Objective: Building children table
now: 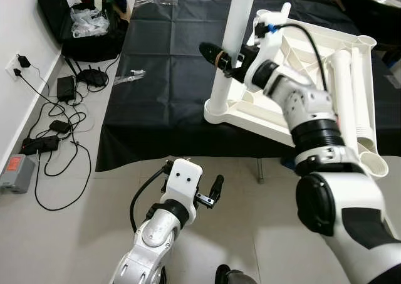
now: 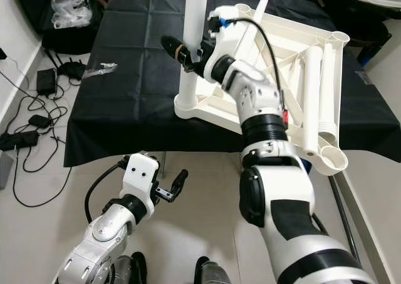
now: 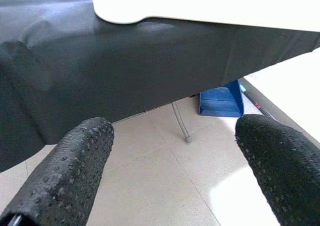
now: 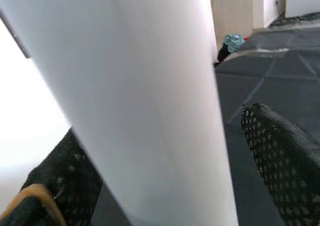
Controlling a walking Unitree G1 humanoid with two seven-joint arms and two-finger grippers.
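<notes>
A white plastic children's table (image 1: pixel 341 42) lies upside down on a black cloth (image 1: pixel 156 102). One white leg (image 1: pixel 237 21) stands upright in its near-left corner socket. My right gripper (image 1: pixel 216 57) reaches around that leg; in the right wrist view the leg (image 4: pixel 150 101) runs between the fingers, against one finger (image 4: pixel 60 186), while a gap shows beside the other. Two more white legs (image 1: pixel 343 89) lie along the table's right side. My left gripper (image 1: pixel 192 178) hangs open and empty high over the floor, in front of the cloth's edge.
Cables, a power strip (image 1: pixel 15 171) and adapters (image 1: pixel 66 86) lie on the floor at the left by the wall. A black bag (image 1: pixel 81 27) sits at the back left. A blue object (image 3: pixel 220 101) and a thin metal leg (image 1: pixel 259 170) stand under the covered surface.
</notes>
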